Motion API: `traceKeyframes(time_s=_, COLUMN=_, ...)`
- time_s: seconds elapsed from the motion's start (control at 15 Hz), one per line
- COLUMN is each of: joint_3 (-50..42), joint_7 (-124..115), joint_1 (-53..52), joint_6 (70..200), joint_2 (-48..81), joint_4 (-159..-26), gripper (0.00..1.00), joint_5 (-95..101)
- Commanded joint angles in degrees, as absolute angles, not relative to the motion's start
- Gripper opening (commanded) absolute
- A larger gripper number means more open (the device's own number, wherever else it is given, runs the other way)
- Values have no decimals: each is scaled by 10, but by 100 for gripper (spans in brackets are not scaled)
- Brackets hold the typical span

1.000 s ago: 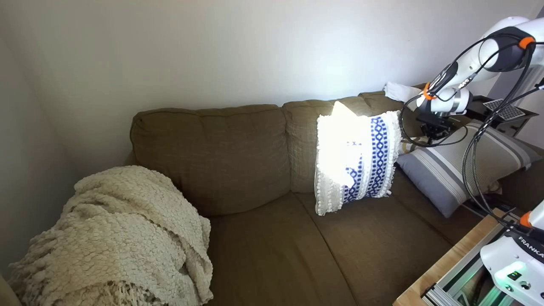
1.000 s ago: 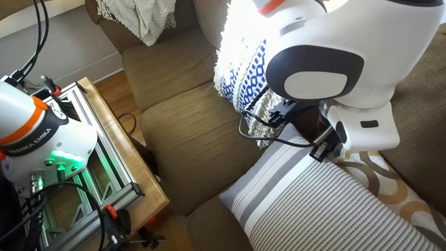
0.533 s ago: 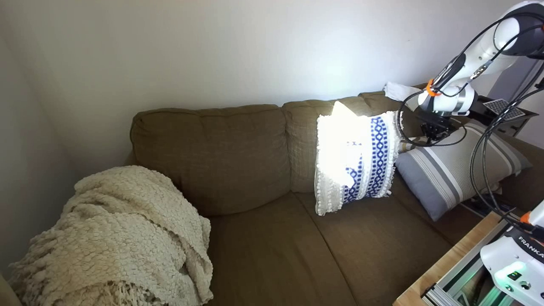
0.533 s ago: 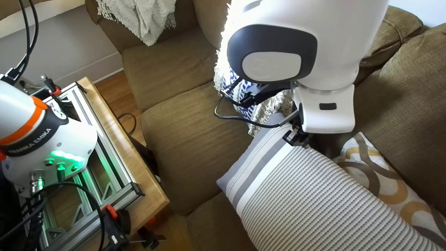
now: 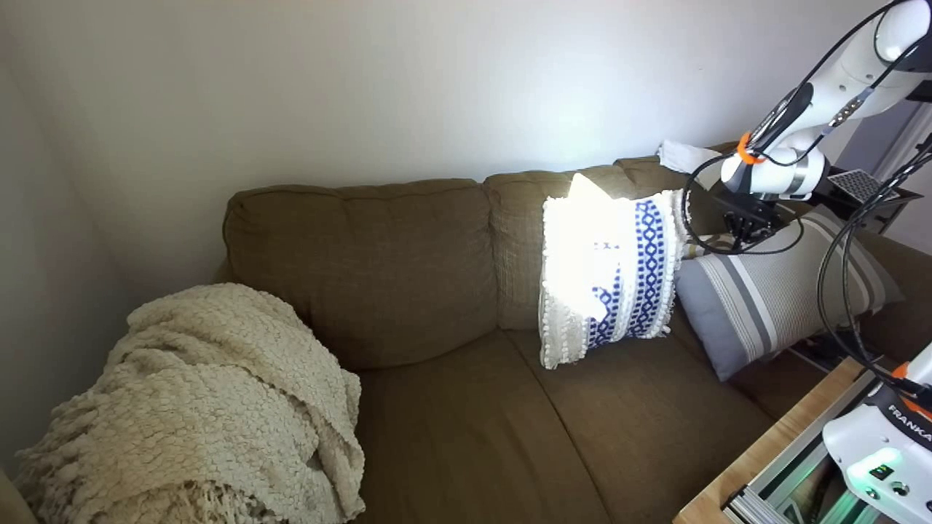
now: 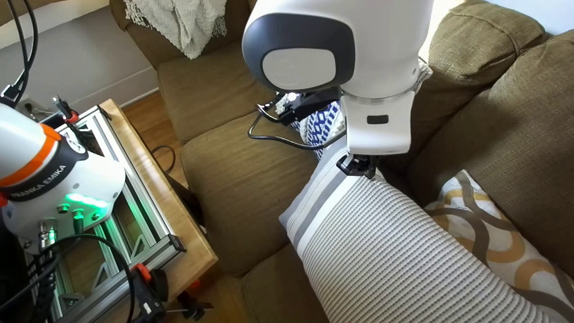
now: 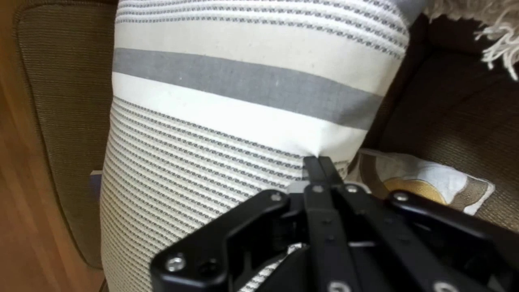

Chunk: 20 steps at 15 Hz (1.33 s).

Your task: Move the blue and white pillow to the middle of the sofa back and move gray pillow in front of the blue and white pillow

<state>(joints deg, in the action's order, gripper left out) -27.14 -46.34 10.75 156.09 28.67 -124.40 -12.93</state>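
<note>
The blue and white pillow (image 5: 649,269) leans upright against the sofa back (image 5: 364,269), with strong glare on its left half. In an exterior view the arm covers most of the blue and white pillow (image 6: 323,123). The gray pillow (image 5: 794,284) lies tilted to its right. My gripper (image 7: 318,159) is shut on a pinched fold of the gray pillow (image 7: 227,105), at the white stripe near one edge. The gripper also shows in an exterior view (image 6: 357,167). The two pillows touch.
A brown and white patterned pillow (image 6: 497,237) lies by the backrest, partly under the gray one. A cream blanket (image 5: 218,393) covers the sofa's far end. The robot base stands on a wooden table (image 6: 166,197) at the sofa front. Cables hang from the arm.
The arm has shifted, and the gray pillow has followed, its near corner swinging slightly toward the blue and white pillow. More of the brown and white pillow shows. The blue and white pillow has not moved.
</note>
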Motion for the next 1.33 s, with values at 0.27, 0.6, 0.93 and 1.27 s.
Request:
traceKeyframes(time_s=0.27, joint_3=-262, joint_7=-469, joint_1=92, joint_6=1562, joint_2=222, joint_4=-1284, gripper=0, joint_5=-105)
traceKeyframes(time_s=0.6, joint_3=-233, joint_7=-457, joint_1=91, joint_6=1554, joint_2=227, joint_4=-1278, gripper=0, joint_5=-111)
traceKeyframes(time_s=0.93, joint_3=-218, joint_7=-434, joint_1=90, joint_6=1543, joint_2=219, joint_4=-1285, gripper=0, joint_5=-103)
traceKeyframes(time_s=1.27, joint_3=-227, joint_7=-400, joint_1=88, joint_6=1509, joint_2=193, joint_4=-1312, gripper=0, joint_5=-77)
